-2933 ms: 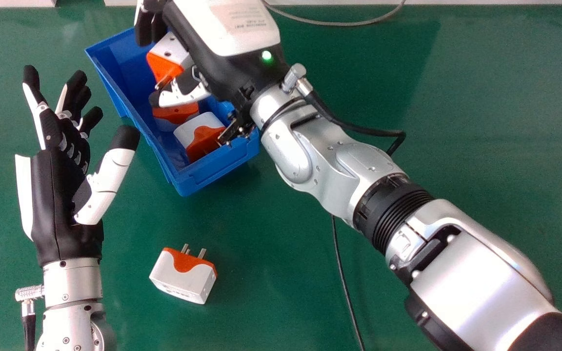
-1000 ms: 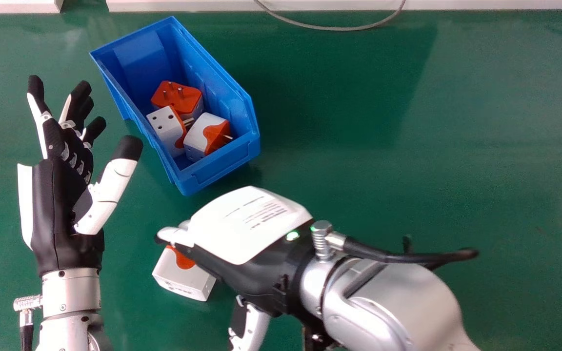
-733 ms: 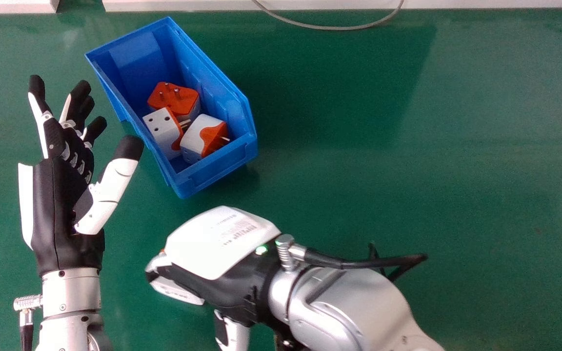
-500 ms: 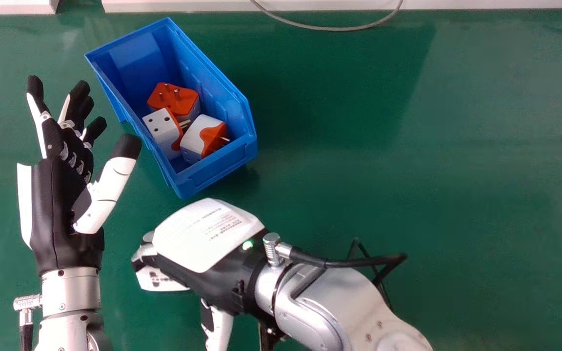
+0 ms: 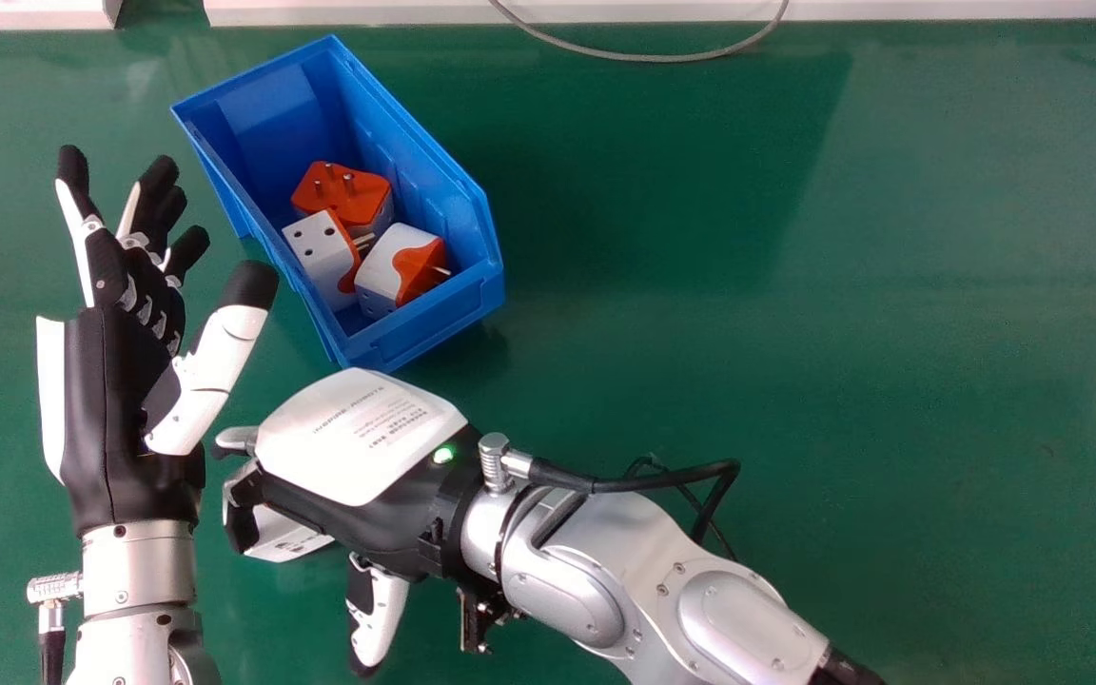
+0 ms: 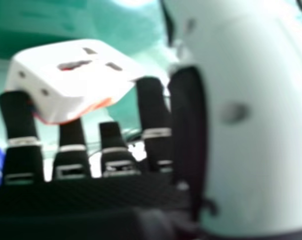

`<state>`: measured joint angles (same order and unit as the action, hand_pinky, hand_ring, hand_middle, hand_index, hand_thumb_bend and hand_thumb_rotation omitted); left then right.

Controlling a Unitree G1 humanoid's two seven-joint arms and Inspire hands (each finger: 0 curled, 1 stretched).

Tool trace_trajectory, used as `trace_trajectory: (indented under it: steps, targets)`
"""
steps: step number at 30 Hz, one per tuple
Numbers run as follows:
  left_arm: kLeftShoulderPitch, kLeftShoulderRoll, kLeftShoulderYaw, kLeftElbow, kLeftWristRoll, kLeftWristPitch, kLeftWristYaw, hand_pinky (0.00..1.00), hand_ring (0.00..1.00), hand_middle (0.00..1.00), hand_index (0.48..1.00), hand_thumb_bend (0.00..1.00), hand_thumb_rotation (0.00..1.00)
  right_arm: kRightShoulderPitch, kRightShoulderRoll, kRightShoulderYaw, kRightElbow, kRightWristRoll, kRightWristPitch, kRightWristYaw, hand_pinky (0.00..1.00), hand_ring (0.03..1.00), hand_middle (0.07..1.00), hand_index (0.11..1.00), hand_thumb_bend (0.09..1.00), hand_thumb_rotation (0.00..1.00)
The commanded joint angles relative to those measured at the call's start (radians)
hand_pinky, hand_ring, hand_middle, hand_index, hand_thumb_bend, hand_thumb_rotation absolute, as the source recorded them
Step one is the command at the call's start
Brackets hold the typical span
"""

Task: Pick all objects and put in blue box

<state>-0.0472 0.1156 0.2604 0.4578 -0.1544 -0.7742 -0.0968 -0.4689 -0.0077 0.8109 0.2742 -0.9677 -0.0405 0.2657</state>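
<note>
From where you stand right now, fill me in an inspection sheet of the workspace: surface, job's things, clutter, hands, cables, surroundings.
Surface: green tabletop, some glare.
Job's things: blue box holding three plug adapters; fourth adapter outside it, partly covered by the right hand.
Clutter: nothing seen.
Hands: left open, palm beside the box; right open at the fourth adapter, not visibly gripping it.
Cables: grey cable near the far edge; black wrist cables, right and left.
Surroundings: white strip along the far edge.
</note>
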Motion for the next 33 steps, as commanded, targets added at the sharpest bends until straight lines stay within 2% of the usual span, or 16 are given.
trace_trajectory:
  steps: [1, 3, 4, 5, 6, 7, 8, 9, 10, 12, 18, 20, 23, 26, 27, 33]
  targets:
    - [-0.012, 0.007, 0.002, -0.006, 0.004, -0.012, 0.001, 0.89, 0.94, 0.93, 0.925, 0.83, 0.54, 0.012, -0.020, 0.012, 0.062, 0.000, 0.002, 0.000, 0.58, 0.828, 0.906, 0.504, 0.547, 0.11]
    - [-0.015, 0.009, 0.002, -0.004, 0.001, -0.015, -0.002, 0.89, 0.94, 0.93, 0.922, 0.84, 0.54, 0.010, -0.013, 0.009, 0.087, 0.015, -0.008, -0.026, 0.55, 0.754, 0.843, 0.499, 0.535, 0.11]
    - [-0.016, 0.009, 0.002, -0.002, 0.002, -0.016, -0.002, 0.89, 0.94, 0.93, 0.922, 0.84, 0.54, 0.008, -0.011, 0.007, 0.095, 0.021, -0.012, -0.036, 0.55, 0.754, 0.843, 0.499, 0.535, 0.11]
    - [-0.017, 0.010, 0.002, -0.001, 0.005, -0.017, 0.000, 0.89, 0.94, 0.93, 0.922, 0.84, 0.54, 0.010, -0.007, 0.002, 0.105, 0.036, -0.021, -0.048, 0.52, 0.711, 0.801, 0.497, 0.531, 0.11]
    - [-0.018, 0.010, 0.003, -0.001, 0.007, -0.017, 0.002, 0.89, 0.94, 0.93, 0.922, 0.84, 0.55, 0.010, -0.005, -0.002, 0.112, 0.048, -0.028, -0.058, 0.44, 0.591, 0.690, 0.512, 0.524, 0.07]
    - [-0.019, 0.010, 0.002, -0.002, 0.003, -0.016, 0.000, 0.89, 0.94, 0.93, 0.922, 0.84, 0.55, 0.009, -0.005, -0.004, 0.121, 0.060, -0.040, -0.068, 0.39, 0.506, 0.616, 0.530, 0.517, 0.05]
    - [-0.020, 0.009, 0.001, -0.003, 0.000, -0.016, -0.002, 0.89, 0.94, 0.93, 0.922, 0.84, 0.55, 0.007, -0.006, -0.005, 0.127, 0.069, -0.049, -0.075, 0.36, 0.476, 0.590, 0.537, 0.515, 0.04]
    - [-0.021, 0.010, 0.001, -0.002, 0.001, -0.018, -0.002, 0.89, 0.94, 0.93, 0.922, 0.84, 0.55, 0.006, -0.006, -0.007, 0.133, 0.078, -0.058, -0.083, 0.36, 0.476, 0.590, 0.537, 0.515, 0.04]
    - [-0.022, 0.010, 0.001, -0.002, 0.002, -0.019, -0.001, 0.90, 0.94, 0.93, 0.922, 0.84, 0.55, 0.005, -0.006, -0.009, 0.138, 0.085, -0.064, -0.089, 0.34, 0.432, 0.552, 0.546, 0.511, 0.02]
    - [-0.023, 0.010, 0.002, -0.003, 0.010, -0.018, 0.006, 0.90, 0.94, 0.93, 0.923, 0.84, 0.55, 0.007, -0.008, -0.013, 0.136, 0.090, -0.075, -0.110, 0.31, 0.388, 0.515, 0.556, 0.507, 0.01]
    - [-0.024, 0.009, -0.001, -0.006, 0.000, -0.014, 0.002, 0.90, 0.94, 0.93, 0.922, 0.85, 0.55, 0.014, -0.016, -0.017, 0.107, 0.107, -0.071, -0.102, 0.31, 0.378, 0.508, 0.555, 0.507, 0.00]
    - [-0.024, 0.011, 0.000, -0.005, 0.006, -0.016, 0.006, 0.90, 0.94, 0.93, 0.924, 0.85, 0.55, 0.016, -0.018, -0.018, 0.101, 0.111, -0.071, -0.100, 0.32, 0.377, 0.509, 0.552, 0.507, 0.00]
    - [-0.022, 0.011, -0.001, -0.007, 0.004, -0.015, 0.003, 0.90, 0.94, 0.93, 0.923, 0.85, 0.55, 0.020, -0.019, -0.018, 0.093, 0.110, -0.065, -0.099, 0.33, 0.377, 0.510, 0.548, 0.508, 0.00]
    - [-0.022, 0.007, -0.003, -0.007, -0.016, -0.017, -0.012, 0.90, 0.94, 0.93, 0.923, 0.84, 0.55, 0.023, -0.021, -0.018, 0.087, 0.110, -0.066, -0.100, 0.34, 0.377, 0.511, 0.546, 0.508, 0.00]
    - [-0.022, 0.007, -0.002, -0.006, -0.019, -0.018, -0.015, 0.90, 0.94, 0.93, 0.925, 0.84, 0.54, 0.024, -0.022, -0.018, 0.085, 0.109, -0.066, -0.101, 0.34, 0.377, 0.511, 0.546, 0.508, 0.00]
    - [-0.021, 0.007, 0.002, -0.001, 0.001, -0.022, -0.007, 0.90, 0.94, 0.93, 0.925, 0.84, 0.54, 0.027, -0.023, -0.021, 0.067, 0.112, -0.052, -0.072, 0.29, 0.404, 0.526, 0.556, 0.491, 0.00]
